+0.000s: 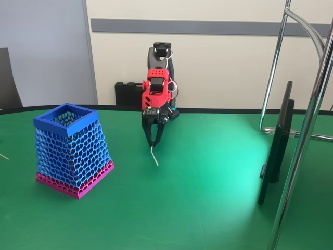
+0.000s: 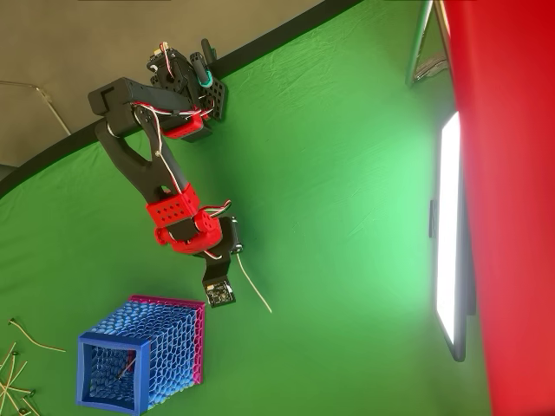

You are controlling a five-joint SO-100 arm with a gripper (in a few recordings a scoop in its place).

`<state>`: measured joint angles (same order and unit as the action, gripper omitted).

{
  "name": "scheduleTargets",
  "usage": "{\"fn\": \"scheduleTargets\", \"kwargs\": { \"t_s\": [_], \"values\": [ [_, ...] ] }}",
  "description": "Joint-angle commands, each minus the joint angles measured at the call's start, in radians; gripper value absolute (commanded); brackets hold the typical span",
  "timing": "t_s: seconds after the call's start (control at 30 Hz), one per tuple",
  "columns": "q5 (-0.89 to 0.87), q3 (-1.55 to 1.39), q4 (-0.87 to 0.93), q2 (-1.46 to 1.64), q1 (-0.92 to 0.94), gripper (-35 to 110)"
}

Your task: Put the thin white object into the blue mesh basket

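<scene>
The thin white object (image 1: pixel 154 155) slants down from my gripper (image 1: pixel 153 144) toward the green table (image 1: pixel 208 198); whether its lower end touches the cloth I cannot tell. The black fingers point down and are shut on its top end. In the overhead view the thin white object (image 2: pixel 253 284) runs out from the gripper (image 2: pixel 235 252) to the lower right. The blue mesh basket (image 1: pixel 73 151) stands upright to the left of the gripper in the overhead view, a short gap away, with its blue rim up and magenta band at the base. From above, the basket (image 2: pixel 143 355) holds a small thin piece inside.
A dark monitor (image 1: pixel 276 146) on a chrome stand (image 1: pixel 307 130) stands at the right in the overhead view. Several loose pale sticks (image 2: pixel 13 364) lie on the table beyond the basket. A black box (image 1: pixel 127 95) sits beside the arm's base at the back.
</scene>
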<state>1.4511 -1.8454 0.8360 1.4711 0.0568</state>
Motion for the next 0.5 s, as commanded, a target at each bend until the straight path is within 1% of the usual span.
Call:
{"fn": "scheduleTargets", "kwargs": {
  "t_s": [0.0,0.17,0.27,0.37,0.47],
  "values": [
    [-0.034,0.117,-0.095,0.037,-0.008,1],
    [-0.018,0.152,-0.376,0.054,0.002,1],
    [-0.037,0.187,-0.460,0.063,0.009,1],
    [-0.137,0.267,-0.472,0.064,0.015,1],
    [-0.324,0.371,-0.480,0.061,0.021,1]
  ]
}}
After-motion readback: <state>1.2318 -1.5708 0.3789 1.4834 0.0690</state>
